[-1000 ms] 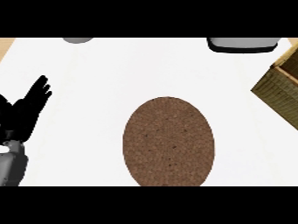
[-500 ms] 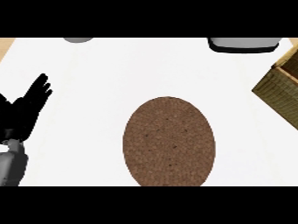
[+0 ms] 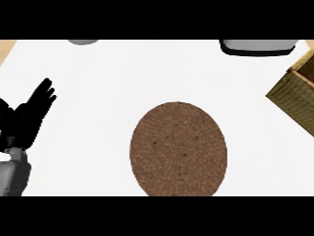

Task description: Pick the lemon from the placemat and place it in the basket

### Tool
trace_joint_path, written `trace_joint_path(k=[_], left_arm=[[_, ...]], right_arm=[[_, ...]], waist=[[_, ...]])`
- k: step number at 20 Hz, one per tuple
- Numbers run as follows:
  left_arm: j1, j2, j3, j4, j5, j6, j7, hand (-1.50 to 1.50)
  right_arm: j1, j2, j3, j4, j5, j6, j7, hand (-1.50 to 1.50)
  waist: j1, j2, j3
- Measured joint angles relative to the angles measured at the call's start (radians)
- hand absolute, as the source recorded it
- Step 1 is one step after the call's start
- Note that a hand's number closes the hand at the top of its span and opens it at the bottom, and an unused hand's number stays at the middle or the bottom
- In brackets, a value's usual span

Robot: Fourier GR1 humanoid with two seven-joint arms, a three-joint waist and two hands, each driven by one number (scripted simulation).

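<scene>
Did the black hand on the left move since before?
No. The left hand sits open at the same spot, left of the brown placemat.

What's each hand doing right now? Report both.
Left hand: open, fingers up, resting at the view's left edge, holding nothing.
Right hand: not in view, so its state cannot be told.

One head view looks steeply down (from overhead) at the white counter (image 3: 119, 78)
</scene>
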Motion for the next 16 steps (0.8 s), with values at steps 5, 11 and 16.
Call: trace_joint_path(k=[5, 11, 16], left_arm=[[0.007, 0.002, 0.01, -0.014, 0.005, -0.007, 0.008, 0.0], [0.006, 0.01, 0.02, -0.025, 0.005, -0.004, 0.028, 0.0], [0.023, 0.008, 0.033, -0.013, 0.001, 0.0, 0.003, 0.0]], right_arm=[[-0.01, -0.027, -0.027, -0.011, -0.049, -0.047, -0.037, -1.5], [0.03, -0.029, -0.135, -0.142, -0.094, -0.163, 0.01, -1.5], [0.162, -0.044, -0.256, -0.344, -0.228, -0.135, 0.022, -1.5]], waist=[[0.0, -0.001, 0.0], [-0.014, -0.005, 0.0], [-0.031, -0.009, 0.0]])
